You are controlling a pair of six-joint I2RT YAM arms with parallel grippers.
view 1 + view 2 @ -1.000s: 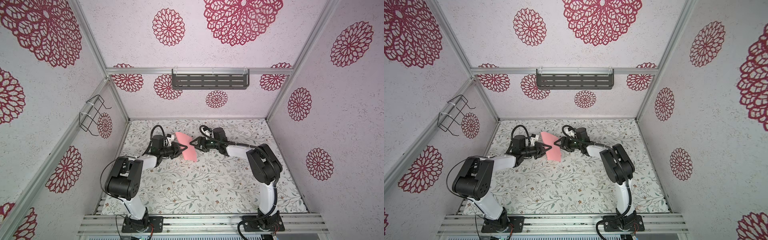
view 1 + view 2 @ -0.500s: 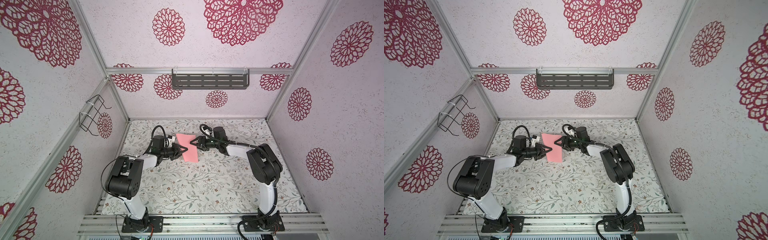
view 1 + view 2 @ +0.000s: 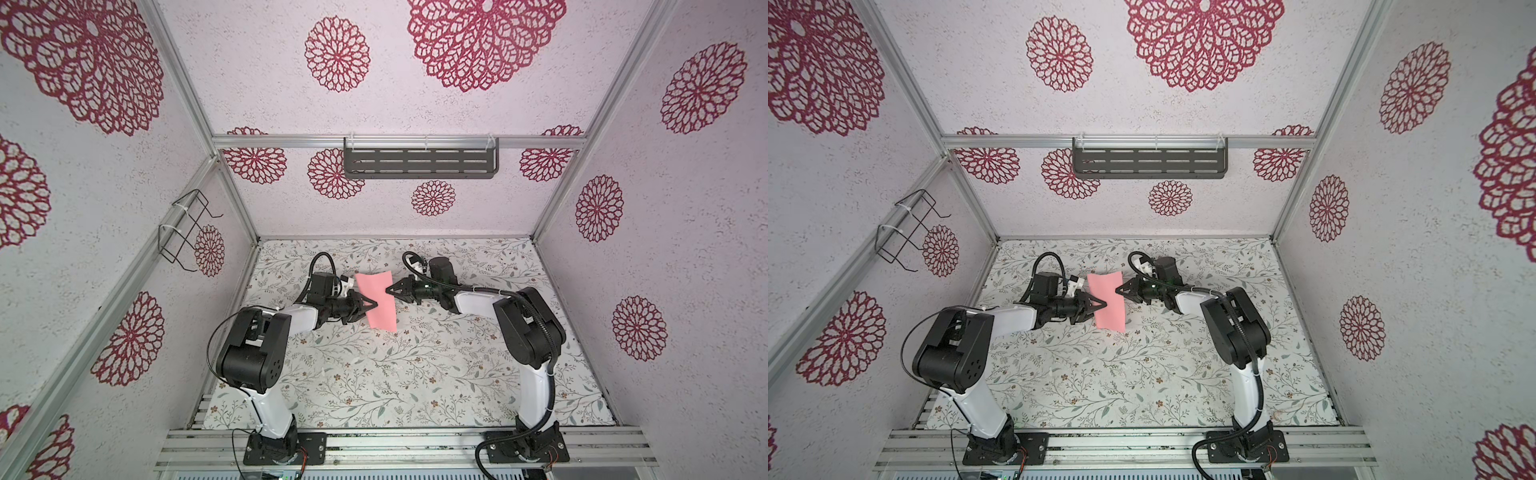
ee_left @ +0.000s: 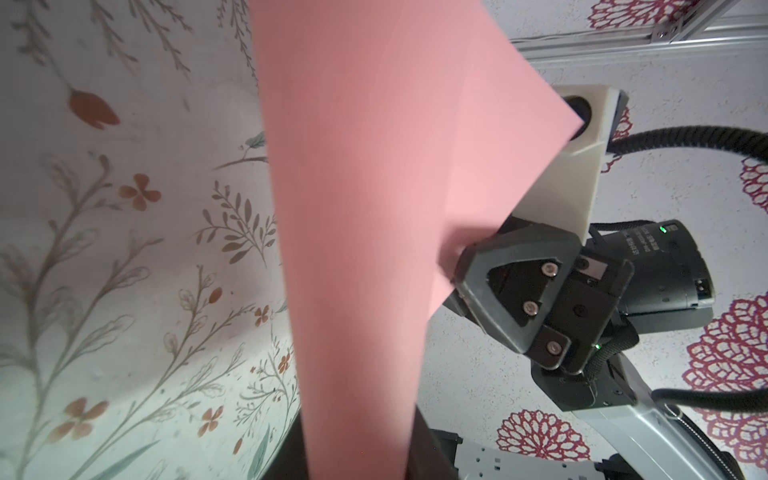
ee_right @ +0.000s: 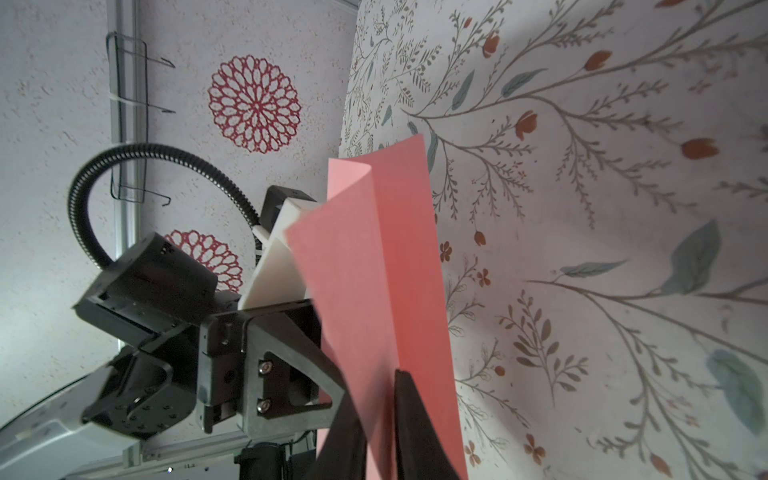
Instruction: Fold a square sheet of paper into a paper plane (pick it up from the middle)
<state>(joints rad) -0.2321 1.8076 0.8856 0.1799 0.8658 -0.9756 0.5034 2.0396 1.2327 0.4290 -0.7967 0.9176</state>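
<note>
The square sheet of paper (image 3: 379,303) (image 3: 1109,305) is salmon pink, folded along a crease and held upright above the floral table in both top views. My left gripper (image 3: 373,305) (image 3: 1104,304) is partly open around its left side. The right gripper (image 3: 389,290) (image 3: 1119,289) is shut on its right edge, a little higher. In the left wrist view the sheet (image 4: 353,208) runs down between my left gripper's (image 4: 357,455) dark jaws. In the right wrist view the paper (image 5: 374,270) passes between the right gripper's (image 5: 380,419) closed fingers (image 5: 415,436). No paper plane is in view.
The floral table cover (image 3: 415,374) lies under both arms. A dark slotted shelf (image 3: 419,162) hangs on the back wall and a wire rack (image 3: 187,232) on the left wall. Aluminium rails (image 3: 395,444) run along the front edge by the arm bases.
The right gripper has closed its jaws onto the paper's right edge. The left gripper has kept its hold, and the sheet has turned slightly more upright.
</note>
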